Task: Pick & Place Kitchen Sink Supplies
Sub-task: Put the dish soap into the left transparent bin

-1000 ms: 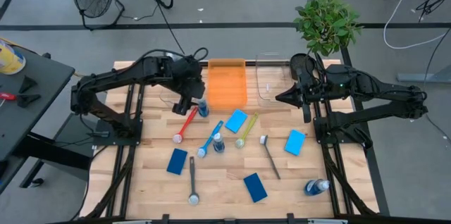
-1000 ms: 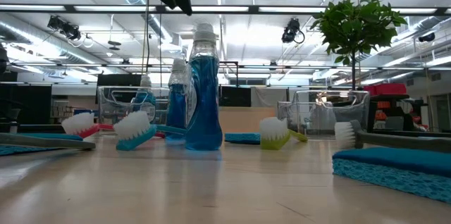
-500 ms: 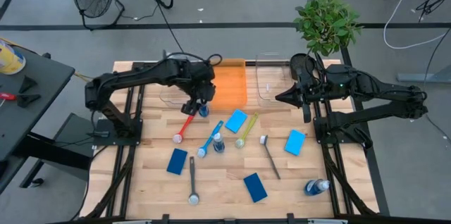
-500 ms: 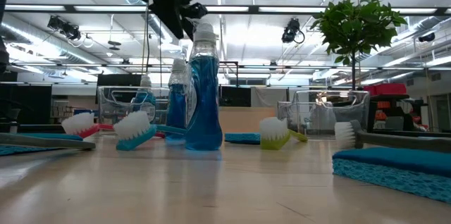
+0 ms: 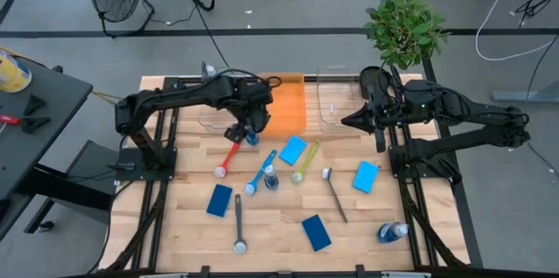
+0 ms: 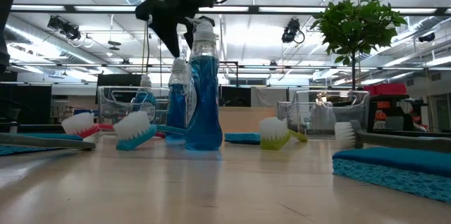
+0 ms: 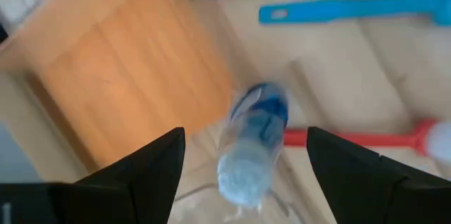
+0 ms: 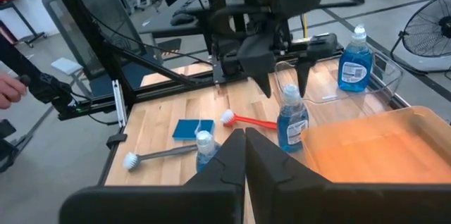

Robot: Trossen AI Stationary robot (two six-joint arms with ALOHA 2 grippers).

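No legible text, label, brand or number anywhere.

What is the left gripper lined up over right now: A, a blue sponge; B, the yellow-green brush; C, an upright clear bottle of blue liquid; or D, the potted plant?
C: the left gripper hangs open directly above the upright bottle standing beside the orange bin, with the bottle's cap between its two fingers in the left wrist view.

Both arms are showing as dark, near-black jointed links with glossy rounded housings and thin black cables running along them. The left gripper (image 7: 243, 175) and right gripper (image 8: 244, 155) are ending in black, wedge-shaped fingers.
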